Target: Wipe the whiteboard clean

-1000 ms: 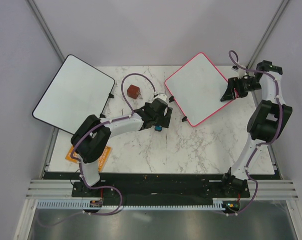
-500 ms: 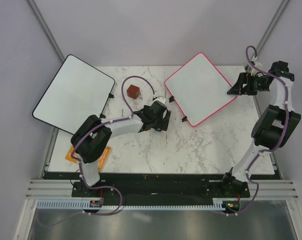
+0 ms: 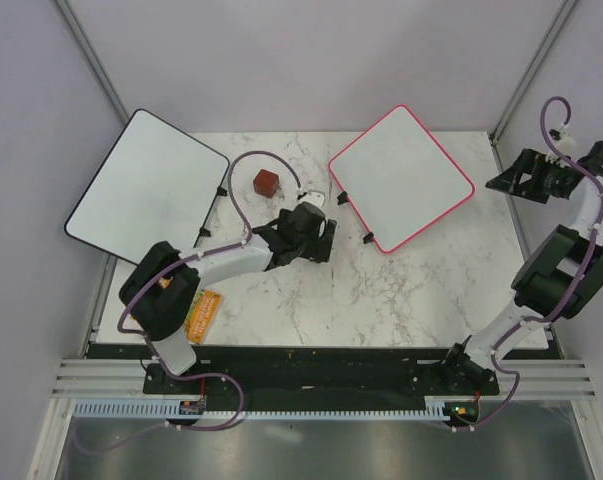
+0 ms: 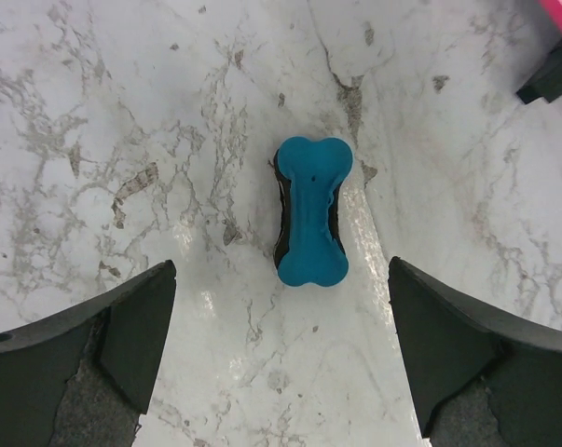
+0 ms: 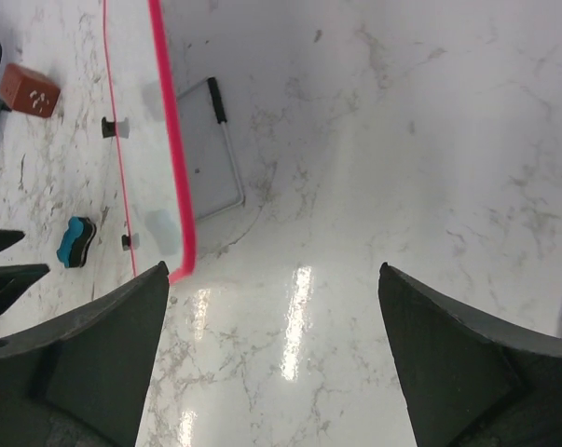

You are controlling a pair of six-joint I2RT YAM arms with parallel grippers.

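The whiteboard [image 3: 401, 178], white with a thin pink frame, stands tilted at the back right; no writing shows on it. Its pink edge also shows in the right wrist view [image 5: 173, 168]. A blue bone-shaped eraser [image 4: 310, 212] lies flat on the marble. My left gripper [image 4: 281, 265] is open above it, with the fingers on either side of its near end and not touching it. In the top view the left gripper [image 3: 316, 243] sits left of the whiteboard and hides the eraser. My right gripper [image 3: 508, 182] is open and empty, off the whiteboard's right corner [image 5: 273, 270].
A larger black-framed white board [image 3: 146, 185] overhangs the table's back left. A red-brown block [image 3: 266, 182] sits behind the left gripper. An orange packet [image 3: 203, 312] lies at the front left. The whiteboard's black feet [image 3: 367, 238] stick out at its near edge.
My right gripper has swung away from the whiteboard's right corner toward the table's right edge. My left arm has shifted slightly left and its gripper now covers the eraser.
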